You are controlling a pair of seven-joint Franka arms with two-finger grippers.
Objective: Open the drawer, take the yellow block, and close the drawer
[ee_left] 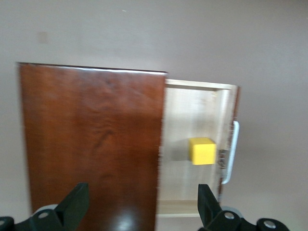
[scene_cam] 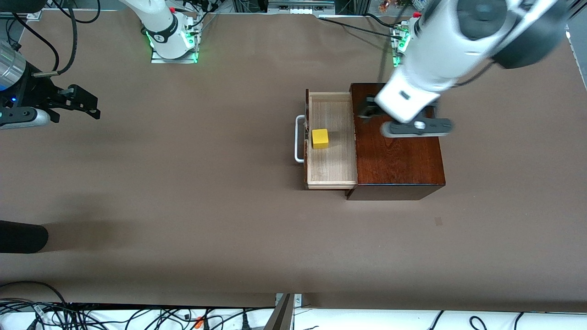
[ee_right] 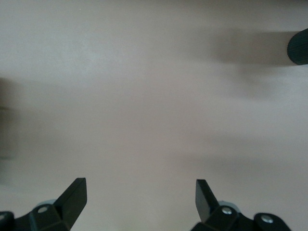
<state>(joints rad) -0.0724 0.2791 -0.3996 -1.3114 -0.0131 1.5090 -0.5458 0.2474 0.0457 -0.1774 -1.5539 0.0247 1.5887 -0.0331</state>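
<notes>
The drawer [scene_cam: 331, 140] is pulled out of the dark mahogany box [scene_cam: 399, 156] toward the right arm's end of the table, its white bar handle [scene_cam: 299, 140] leading. A yellow block [scene_cam: 320, 138] sits in the pale tray near the handle. My left gripper [scene_cam: 367, 110] hangs open over the box top beside the tray, holding nothing. The left wrist view shows its gripper [ee_left: 142, 202] above the box lid [ee_left: 91, 144], with the yellow block [ee_left: 202, 150] and the handle [ee_left: 232, 151] off to one side. My right gripper [scene_cam: 89, 104] waits open and empty over bare table; the right wrist view shows the gripper [ee_right: 140, 195] above bare table.
A black rounded object [scene_cam: 23, 237] juts in at the right arm's end of the table, nearer the front camera; it also shows in the right wrist view as the black object [ee_right: 299, 46]. Cables [scene_cam: 137, 316] run along the table's front edge.
</notes>
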